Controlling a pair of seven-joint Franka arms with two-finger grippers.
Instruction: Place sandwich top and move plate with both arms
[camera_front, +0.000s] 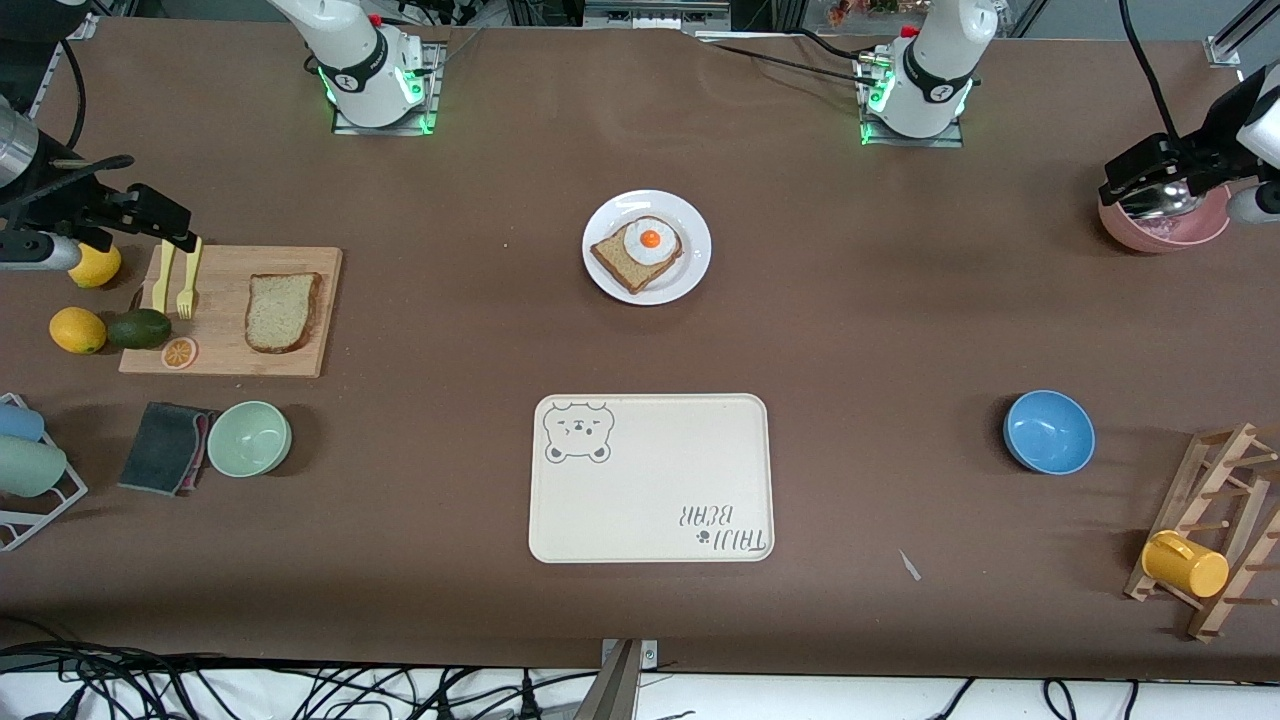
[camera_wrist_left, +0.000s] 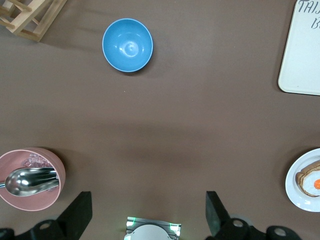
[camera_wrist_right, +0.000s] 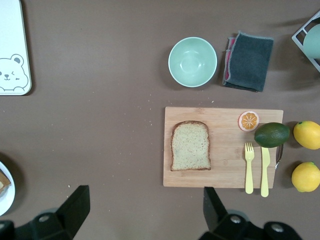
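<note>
The sandwich top (camera_front: 283, 311) lies flat on a wooden cutting board (camera_front: 225, 352) toward the right arm's end of the table; it also shows in the right wrist view (camera_wrist_right: 190, 145). The white plate (camera_front: 693, 270) sits mid-table near the robots' bases and holds a bread slice with a fried egg (camera_front: 637, 252). The plate's edge shows in the left wrist view (camera_wrist_left: 295, 187). My right gripper (camera_front: 165, 225) is open and empty, high over the board's end (camera_wrist_right: 144, 207). My left gripper (camera_front: 1120, 185) (camera_wrist_left: 147, 212) is open and empty, high beside a pink bowl.
A cream bear tray (camera_front: 650, 480) lies nearer the camera than the plate. The pink bowl (camera_front: 1165, 228) holds a metal spoon. A blue bowl (camera_front: 1048, 431), a green bowl (camera_front: 249, 438), a dark cloth (camera_front: 165, 447), lemons, an avocado, a fork and a rack with a yellow mug (camera_front: 1185, 563) stand around.
</note>
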